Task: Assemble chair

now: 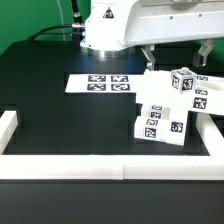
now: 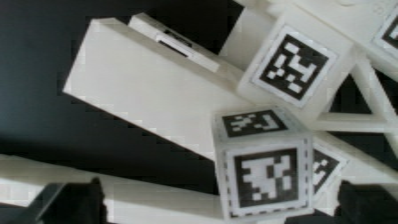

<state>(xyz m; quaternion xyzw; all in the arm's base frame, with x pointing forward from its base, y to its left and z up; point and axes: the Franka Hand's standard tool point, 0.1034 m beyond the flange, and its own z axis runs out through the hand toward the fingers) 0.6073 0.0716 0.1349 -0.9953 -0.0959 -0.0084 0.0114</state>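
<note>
desk: flat matte black desk (image 1: 50, 110), carries everything in the scene
border rails: long chunky white rails (image 1: 70, 165) along the desk's near edge and both side edges in the exterior view, square corners, a low wall around the work area
arm: white glossy robot arm (image 1: 105, 25), base at the far edge of the desk, upper body reaching toward the exterior view's right, over the parts
chair parts: pile of chunky white plastic chair parts (image 1: 165, 115) with black-and-white square tags, all loose and unjoined, heaped on the desk at the exterior view's right, just beside the right rail; pieces lean on and overlap each other, the exact count is hard to tell
marker board: thin flat white board (image 1: 100, 83) printed with several square tags, lies flat mid-desk to the exterior view's left of the pile, near it, touching or not I can't tell
plate: wide flat white plastic plate (image 2: 134, 80) with slots near one edge, tilted, fills much of the wrist view, partly under other parts
thick block: white slab-like part (image 1: 160, 127) at the near side of the pile, two tags on its front face
cube: small white cube block (image 1: 183, 80) (image 2: 267, 165), tags on several faces, sits on top of the pile
end effector: two-finger end effector (image 1: 177, 58), jaws spread wide, nothing between them, holds nothing; hangs just above the pile over the cube, no contact visible
</note>
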